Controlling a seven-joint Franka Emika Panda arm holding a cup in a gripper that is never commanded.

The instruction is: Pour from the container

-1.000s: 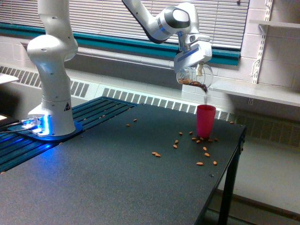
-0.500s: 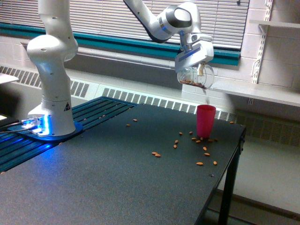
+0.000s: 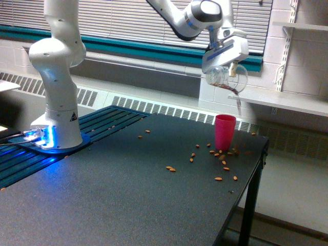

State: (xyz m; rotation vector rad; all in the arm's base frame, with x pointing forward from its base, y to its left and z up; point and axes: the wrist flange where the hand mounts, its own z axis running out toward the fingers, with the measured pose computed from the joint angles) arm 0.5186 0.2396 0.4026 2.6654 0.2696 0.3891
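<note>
The clear container [image 3: 226, 78] hangs tilted on its side high above the table, mouth toward the exterior view's right, with my gripper [image 3: 224, 57] shut on it. Brown nuts lie along its lower wall, and a thin stream of them [image 3: 239, 106] falls from its mouth. The stream comes down to the right of the upright pink cup [image 3: 225, 132], which stands near the table's far right corner. The container is up and to the right of the cup's mouth.
Several nuts [image 3: 221, 165] lie scattered on the dark table [image 3: 128, 200] around the cup and toward the middle. The arm's white base [image 3: 55, 102] stands at the left on a slatted panel. The table's right edge [image 3: 259, 164] drops off just beyond the cup.
The gripper and container have moved up and to the right, away from above the pink cup. The falling nuts now drop beside the cup rather than over it.
</note>
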